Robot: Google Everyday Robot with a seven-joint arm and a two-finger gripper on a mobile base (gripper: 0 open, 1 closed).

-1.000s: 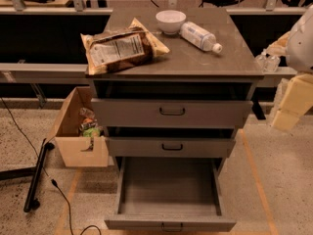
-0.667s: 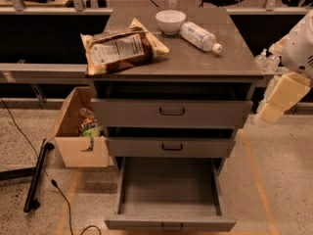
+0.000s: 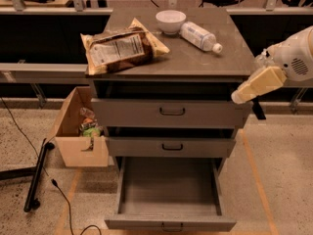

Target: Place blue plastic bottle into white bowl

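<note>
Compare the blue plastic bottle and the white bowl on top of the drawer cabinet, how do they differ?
The blue plastic bottle lies on its side, cap toward the front right; the white bowl stands upright. The bottle is long and translucent with a label; the bowl is round and plain. Both rest close together on the cabinet top, neither held: the gripper is by the cabinet's right front corner.
</note>
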